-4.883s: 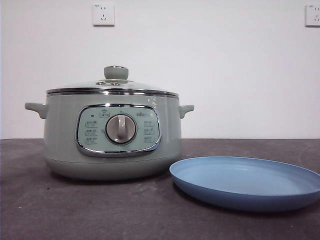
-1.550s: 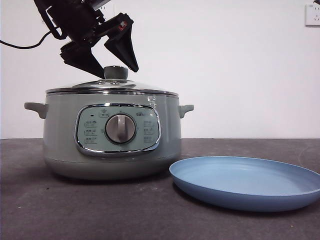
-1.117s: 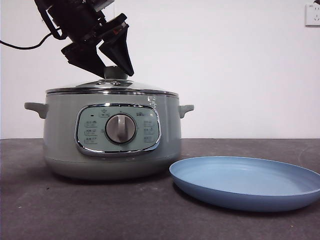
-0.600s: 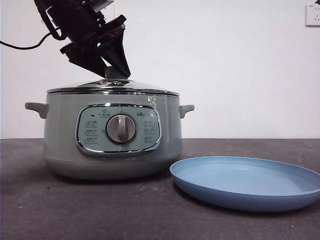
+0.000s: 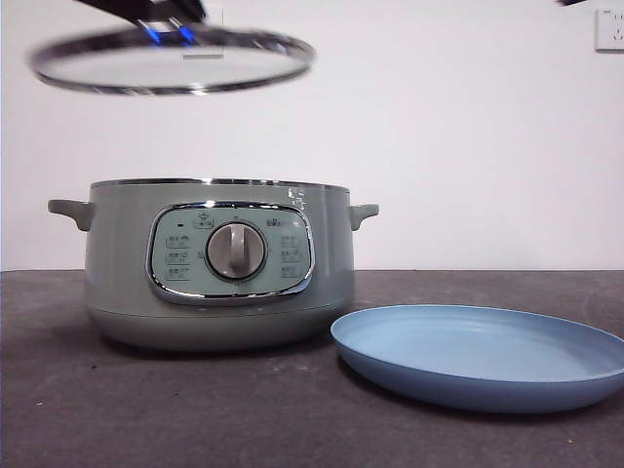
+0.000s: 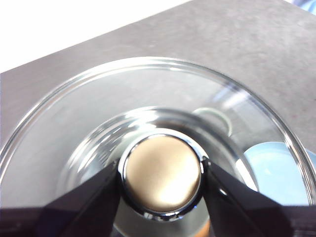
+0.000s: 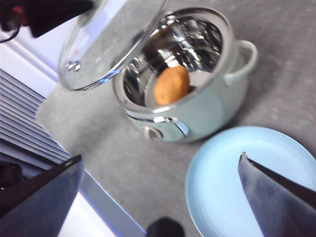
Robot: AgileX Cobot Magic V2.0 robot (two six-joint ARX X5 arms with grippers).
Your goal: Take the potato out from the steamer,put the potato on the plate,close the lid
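left pincer (image 6: pixel 160 177): matte black wedge jaws | right pincer (image 7: pixel 160 182): dark blurred jaws

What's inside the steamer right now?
The potato lies inside the open steamer, on its shiny metal interior. The front view hides the inside behind the wall.

A dark grey table (image 5: pixel 195 409), white wall (image 5: pixel 468 146), wall socket (image 5: pixel 609 29).

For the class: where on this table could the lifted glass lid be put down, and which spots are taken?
Bare grey table shows in front of the sage-green steamer. The blue plate beside it must stay free for the orange-brown potato. The left gripper holds the glass lid aloft.
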